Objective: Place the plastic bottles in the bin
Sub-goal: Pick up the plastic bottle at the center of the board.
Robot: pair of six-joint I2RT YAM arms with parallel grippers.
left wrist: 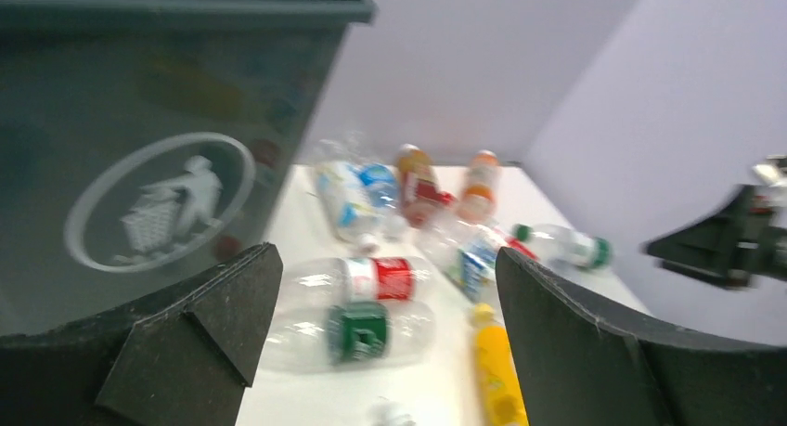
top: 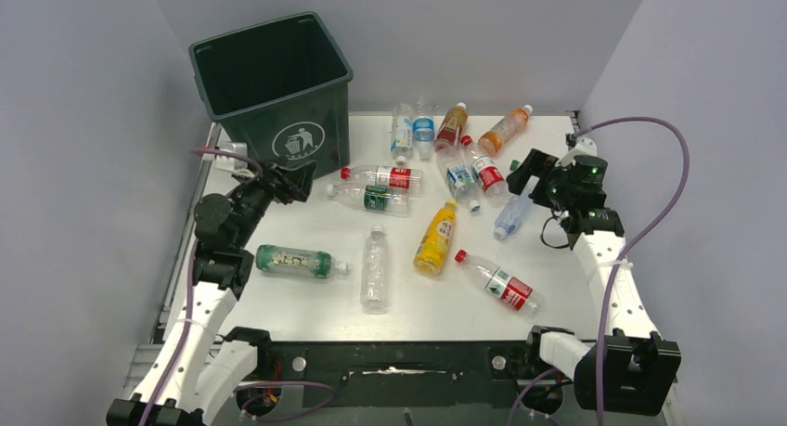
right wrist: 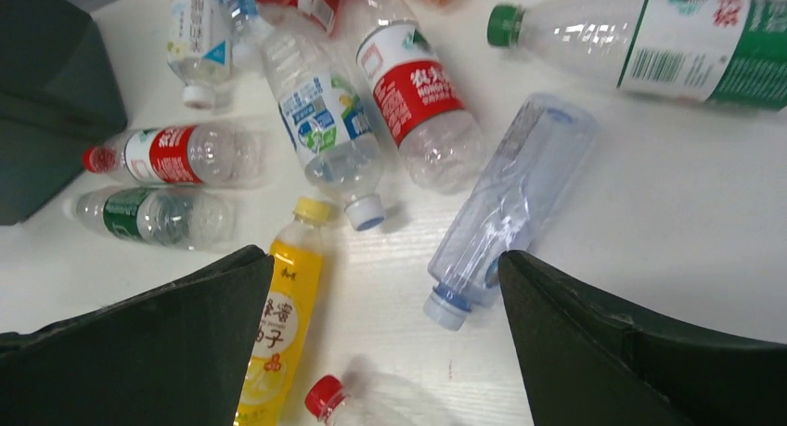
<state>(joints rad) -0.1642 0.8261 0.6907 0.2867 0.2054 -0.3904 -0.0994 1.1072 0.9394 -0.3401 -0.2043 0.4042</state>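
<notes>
Across the top external view, the plastic bottles [top: 458, 177] are lying scattered on the white table [top: 306, 305], every one of them outside the bin [top: 297, 120], which is standing upright at the far left corner. The left gripper [top: 299, 177] is hovering just in front of the bin's near right corner, its jaws standing wide and carrying nothing. The right gripper [top: 531, 171] is hanging at the right side of the cluster, jaws likewise spread wide and empty, just beyond a pale blue bottle [top: 512, 216]. A yellow bottle [top: 435, 238] is lying mid-table, and a dark green bottle [top: 297, 261] is lying near the left arm.

Through the left wrist camera, which is blurring, the bin's front wall is filling the left side, its white litter-person symbol [left wrist: 158, 203] facing the lens. The two dark fingers [left wrist: 213, 324] are standing far apart with nothing gripped. Beyond the gap between them, a red-labelled bottle [left wrist: 376, 279] and a green-labelled bottle [left wrist: 362, 331] are lying side by side on the table, close to the bin's corner.

Through the right wrist camera, the fingers [right wrist: 167, 352] are again standing wide apart and holding nothing. The pale blue bottle is lying on its side with its neck end just beside one fingertip. The yellow bottle is running down beside the other finger, which is hiding only a sliver of its side. More clear bottles are crowding the far side of the table.
</notes>
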